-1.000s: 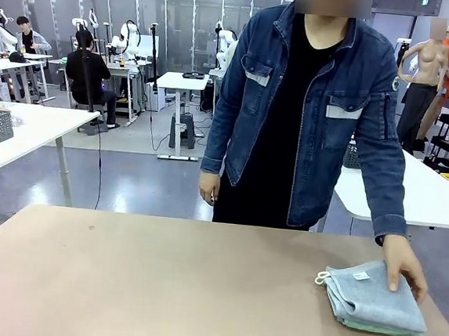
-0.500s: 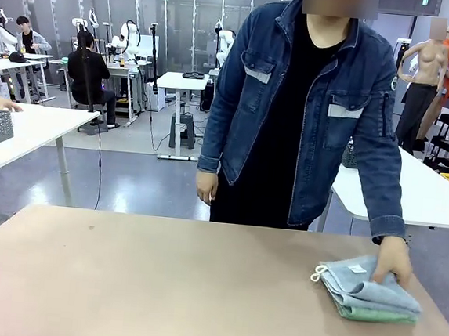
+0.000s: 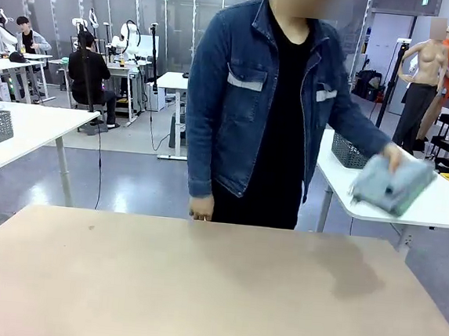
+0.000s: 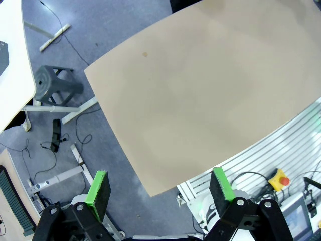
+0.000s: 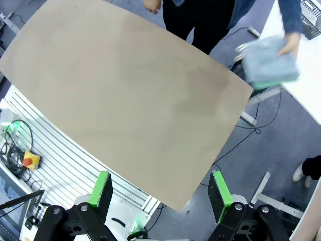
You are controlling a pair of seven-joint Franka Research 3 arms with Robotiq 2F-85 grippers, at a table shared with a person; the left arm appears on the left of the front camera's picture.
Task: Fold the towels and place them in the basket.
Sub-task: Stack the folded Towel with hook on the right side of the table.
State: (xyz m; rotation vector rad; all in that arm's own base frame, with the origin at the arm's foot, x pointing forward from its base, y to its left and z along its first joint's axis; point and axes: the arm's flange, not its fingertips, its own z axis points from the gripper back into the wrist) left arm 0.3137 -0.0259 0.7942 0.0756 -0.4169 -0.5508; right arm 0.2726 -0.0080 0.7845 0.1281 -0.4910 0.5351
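the person's hand holds the towels as 1 folded stack, pale blue on top w/ a green edge showing underneath in the right wrist view. the stack is off the tan table, up in the air past its far right corner, over the white side table beyond it. gripped from above so the stack hangs together, prob just for carrying. motion blur, so no fold details.

the tan table shows nothing lying on it. a dark mesh basket sits on the white table just left of the stack; cannot tell if it's the task's basket.

left gripper hovers high above the tan table's near edge, fingers spread wide, nothing between the green pads. right gripper likewise spread and empty above that edge. both look parked, prob waiting for cloth to land on the table.
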